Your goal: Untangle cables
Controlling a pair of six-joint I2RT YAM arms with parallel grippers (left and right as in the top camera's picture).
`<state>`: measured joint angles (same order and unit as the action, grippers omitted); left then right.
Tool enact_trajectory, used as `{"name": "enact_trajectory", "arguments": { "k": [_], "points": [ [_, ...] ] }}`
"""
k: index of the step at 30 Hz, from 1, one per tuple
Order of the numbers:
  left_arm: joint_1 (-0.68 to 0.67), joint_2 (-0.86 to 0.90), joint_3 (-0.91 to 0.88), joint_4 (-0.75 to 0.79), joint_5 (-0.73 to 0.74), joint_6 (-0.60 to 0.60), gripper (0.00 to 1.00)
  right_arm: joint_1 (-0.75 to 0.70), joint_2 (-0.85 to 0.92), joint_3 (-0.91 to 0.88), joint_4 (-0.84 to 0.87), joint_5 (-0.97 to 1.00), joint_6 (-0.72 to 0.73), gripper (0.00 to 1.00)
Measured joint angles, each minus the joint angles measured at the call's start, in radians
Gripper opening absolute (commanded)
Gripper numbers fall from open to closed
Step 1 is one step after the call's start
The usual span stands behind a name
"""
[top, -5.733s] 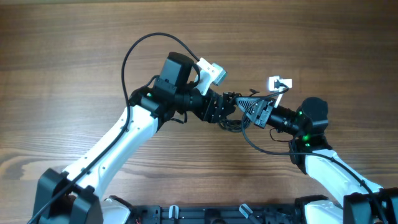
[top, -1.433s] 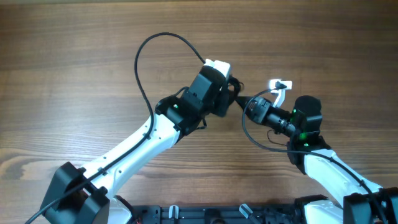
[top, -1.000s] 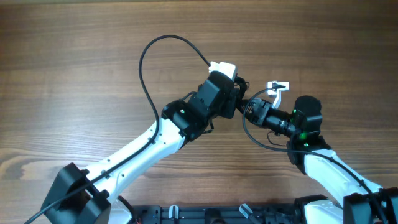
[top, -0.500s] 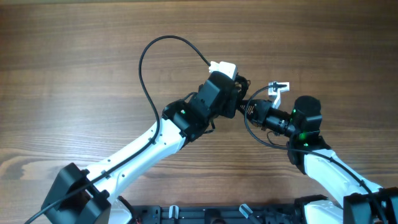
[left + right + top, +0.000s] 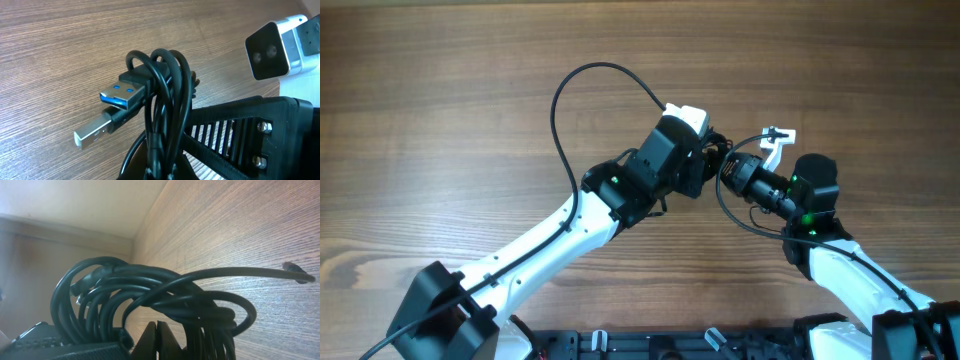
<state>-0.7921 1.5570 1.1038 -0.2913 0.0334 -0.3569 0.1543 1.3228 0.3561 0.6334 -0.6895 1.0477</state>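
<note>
left arm point(image 5: 545, 245): extended from the left part of the near edge, diagonally toward the desk centre | left gripper point(image 5: 712, 158): tip close against the right one, jaws hidden | right arm point(image 5: 840, 270): stood at the near right corner, wrist pointed left | right gripper point(image 5: 728, 172): fingers point(image 5: 161, 339) pressed together, only a thin seam between
</note>
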Motion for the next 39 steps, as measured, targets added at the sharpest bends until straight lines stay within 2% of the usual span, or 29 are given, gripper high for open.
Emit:
{"name": "enact_trajectory", "arguments": {
  "k": [3,5,8,12,14,16,23,31,39],
  "points": [
    [0.002,0.000,0.000,-0.023,-0.037,0.000,0.04,-0.025,0.000,0.000,0.000,-0.017,-0.056,0.34],
    [0.009,0.001,0.000,-0.020,-0.066,-0.001,0.04,-0.092,0.000,0.000,0.037,-0.096,-0.094,0.46],
    [0.010,0.001,0.000,-0.001,-0.119,-0.100,0.04,-0.126,0.000,0.000,0.068,-0.262,-0.102,0.47],
    [0.010,0.001,0.000,0.019,-0.195,-0.404,0.04,-0.098,0.000,0.000,0.032,-0.335,0.057,0.50],
    [0.010,0.001,0.000,0.019,-0.206,-0.520,0.04,-0.067,0.000,0.000,0.032,-0.321,0.164,0.47],
    [0.010,0.001,0.000,0.019,-0.209,-0.568,0.04,-0.030,0.000,0.000,0.032,-0.285,0.271,0.43],
    [-0.005,0.001,0.000,0.019,-0.239,-0.605,0.04,0.029,0.000,0.000,0.032,-0.180,0.616,0.43],
    [-0.012,0.001,0.000,-0.016,-0.298,-0.608,0.04,0.029,0.000,0.000,0.053,-0.136,0.734,0.43],
    [-0.052,0.001,0.000,0.007,-0.320,-0.607,0.04,0.057,0.000,0.000,0.060,-0.113,0.787,0.30]
  ]
}}
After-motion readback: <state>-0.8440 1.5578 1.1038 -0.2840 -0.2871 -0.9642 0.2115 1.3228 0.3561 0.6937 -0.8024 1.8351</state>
